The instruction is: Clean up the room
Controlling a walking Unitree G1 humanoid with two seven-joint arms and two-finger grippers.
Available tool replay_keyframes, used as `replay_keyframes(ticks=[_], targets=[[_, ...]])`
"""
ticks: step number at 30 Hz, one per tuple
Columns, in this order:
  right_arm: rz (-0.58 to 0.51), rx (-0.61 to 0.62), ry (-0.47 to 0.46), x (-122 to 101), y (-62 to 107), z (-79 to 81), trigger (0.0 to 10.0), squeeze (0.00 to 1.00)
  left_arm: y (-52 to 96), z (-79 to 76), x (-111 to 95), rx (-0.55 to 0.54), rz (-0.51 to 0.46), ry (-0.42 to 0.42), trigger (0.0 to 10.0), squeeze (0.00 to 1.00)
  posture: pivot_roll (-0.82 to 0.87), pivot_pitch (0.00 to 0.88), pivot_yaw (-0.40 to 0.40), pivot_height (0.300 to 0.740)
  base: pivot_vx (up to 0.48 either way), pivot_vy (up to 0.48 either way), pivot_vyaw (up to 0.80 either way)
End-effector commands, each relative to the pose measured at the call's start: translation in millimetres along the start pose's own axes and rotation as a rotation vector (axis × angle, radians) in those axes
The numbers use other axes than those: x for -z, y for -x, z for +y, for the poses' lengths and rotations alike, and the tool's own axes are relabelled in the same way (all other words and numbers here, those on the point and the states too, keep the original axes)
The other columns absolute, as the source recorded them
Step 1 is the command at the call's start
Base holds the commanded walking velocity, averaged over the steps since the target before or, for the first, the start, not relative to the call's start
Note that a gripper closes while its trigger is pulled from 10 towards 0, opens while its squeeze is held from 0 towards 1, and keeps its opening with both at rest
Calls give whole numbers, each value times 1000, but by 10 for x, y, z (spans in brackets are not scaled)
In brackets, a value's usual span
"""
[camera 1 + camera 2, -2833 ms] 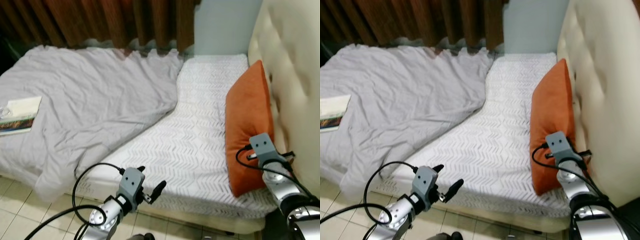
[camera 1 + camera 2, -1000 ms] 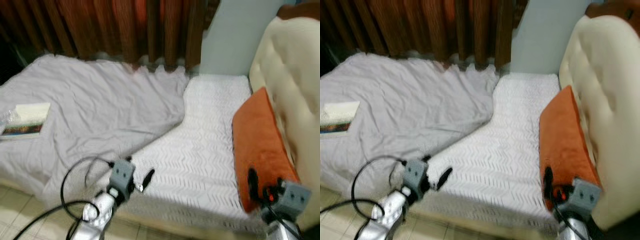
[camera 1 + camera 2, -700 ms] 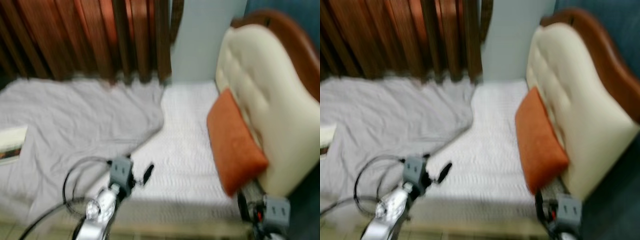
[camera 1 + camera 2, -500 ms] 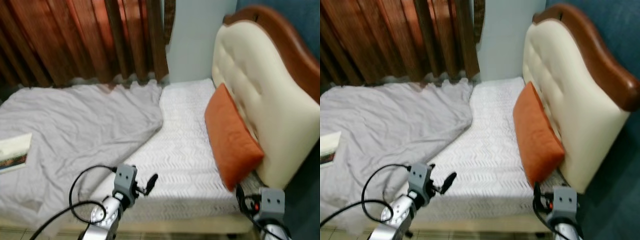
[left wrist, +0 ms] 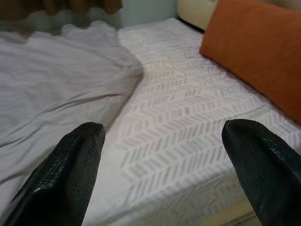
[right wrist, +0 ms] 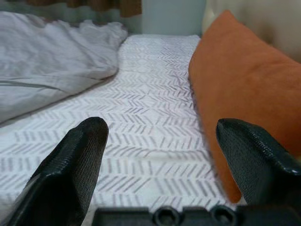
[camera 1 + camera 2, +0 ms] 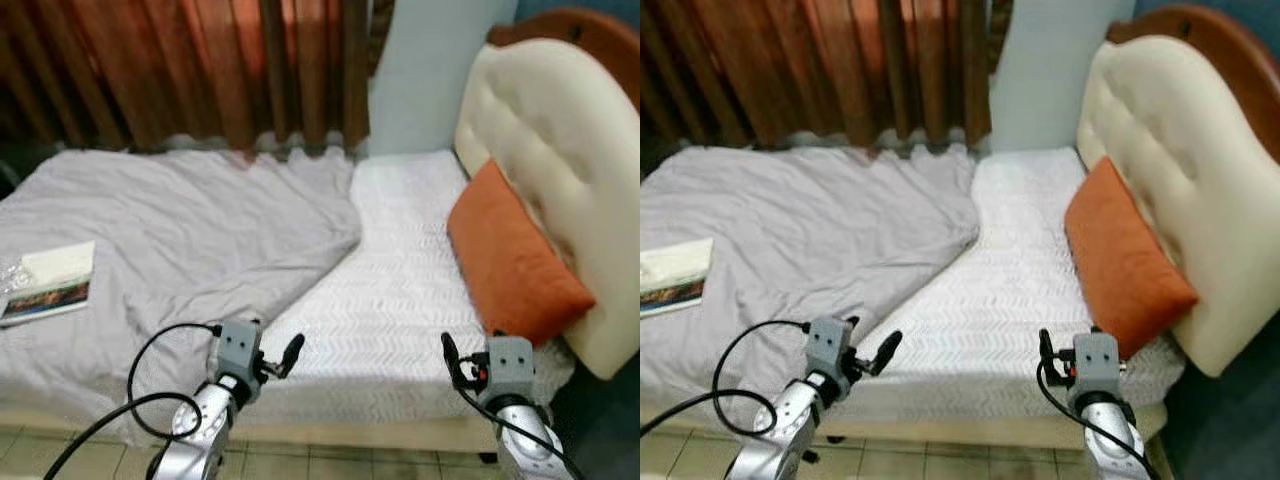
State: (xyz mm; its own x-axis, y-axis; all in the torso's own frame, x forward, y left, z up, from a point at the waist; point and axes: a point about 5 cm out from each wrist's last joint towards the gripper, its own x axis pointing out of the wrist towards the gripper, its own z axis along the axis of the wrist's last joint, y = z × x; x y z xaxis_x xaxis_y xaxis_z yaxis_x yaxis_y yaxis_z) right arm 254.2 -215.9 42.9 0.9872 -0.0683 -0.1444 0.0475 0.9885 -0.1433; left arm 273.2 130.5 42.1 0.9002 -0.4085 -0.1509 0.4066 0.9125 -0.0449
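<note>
An orange pillow (image 7: 515, 260) leans against the cream headboard (image 7: 560, 150) at the right end of the bed. A crumpled grey duvet (image 7: 170, 230) covers the bed's left part, and the white chevron sheet (image 7: 400, 300) lies bare in the middle. A book (image 7: 50, 285) rests on the duvet at far left. My left gripper (image 7: 288, 355) hovers low at the bed's front edge, open and empty, facing the sheet (image 5: 178, 108). My right gripper (image 6: 160, 125) is open and empty too, at the front edge just short of the pillow (image 6: 240, 80).
Brown curtains (image 7: 200, 70) hang behind the bed, with a pale wall strip (image 7: 415, 70) beside them. Tiled floor (image 7: 300, 465) runs along the bed's front. A dark wooden frame (image 7: 1200, 40) tops the headboard at the right.
The camera pulled back and swung, shifting the whole picture. My right gripper, earlier up against the orange pillow, now sits low at the bed's front edge, apart from it.
</note>
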Motion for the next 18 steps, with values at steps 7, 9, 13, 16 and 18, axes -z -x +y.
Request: replay_keyframes(ticks=[7,9,13,16,18], targets=[[-20,-87,7,79,338,68,10000,0,338,62,-217,-119,-159,-12,10000,0,-70,0,18,740,0,476,0],[-22,-111,29,74,367,94,10000,0,379,93,-239,-145,-174,1,10000,0,-68,0,8,740,0,476,0],[-31,-132,41,8,295,95,10000,0,362,134,-215,-167,-173,-3,10000,0,-63,0,-41,740,0,476,0],[-36,-143,60,-68,96,38,10000,0,201,35,-193,-125,-163,-12,10000,0,-54,0,-60,740,0,474,0],[-51,-122,36,-98,61,11,10000,0,190,9,-192,-115,-164,-22,10000,0,-51,0,-59,740,0,474,0]])
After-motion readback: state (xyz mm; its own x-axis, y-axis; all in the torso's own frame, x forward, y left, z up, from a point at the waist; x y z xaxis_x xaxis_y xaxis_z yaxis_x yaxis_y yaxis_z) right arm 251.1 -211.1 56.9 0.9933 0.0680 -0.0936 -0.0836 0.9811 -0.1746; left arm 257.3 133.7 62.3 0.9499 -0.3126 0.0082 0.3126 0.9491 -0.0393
